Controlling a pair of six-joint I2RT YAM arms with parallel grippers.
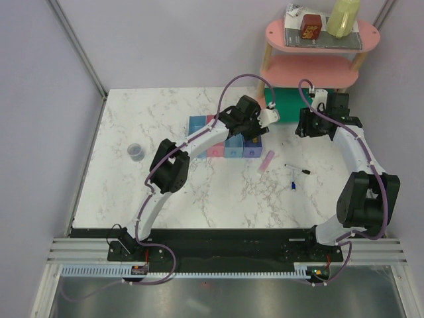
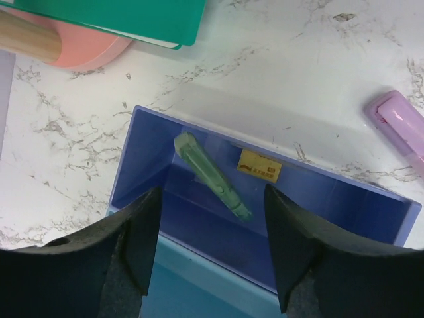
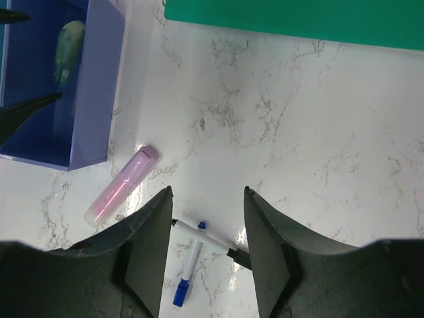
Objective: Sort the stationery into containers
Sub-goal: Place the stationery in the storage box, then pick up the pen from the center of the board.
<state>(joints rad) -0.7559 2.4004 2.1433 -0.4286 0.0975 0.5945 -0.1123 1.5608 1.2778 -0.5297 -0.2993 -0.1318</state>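
The flat green board (image 1: 286, 104) lies just beyond the left gripper (image 1: 252, 131) and just ahead of the right gripper (image 1: 306, 126), on the bottom tier of the pink round tiered shelf (image 1: 371, 38). Farther beyond both grippers, a red box (image 1: 310, 26) and a yellow-green bottle (image 1: 343, 16) stand side by side on a grey tray (image 1: 331, 43) on the shelf's top tier.

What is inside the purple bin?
One pale green stick lies slanted on the floor of the purple bin, beside a small gold sticker. The left tool's fingers cover the bin's near corners, so anything there cannot be seen.
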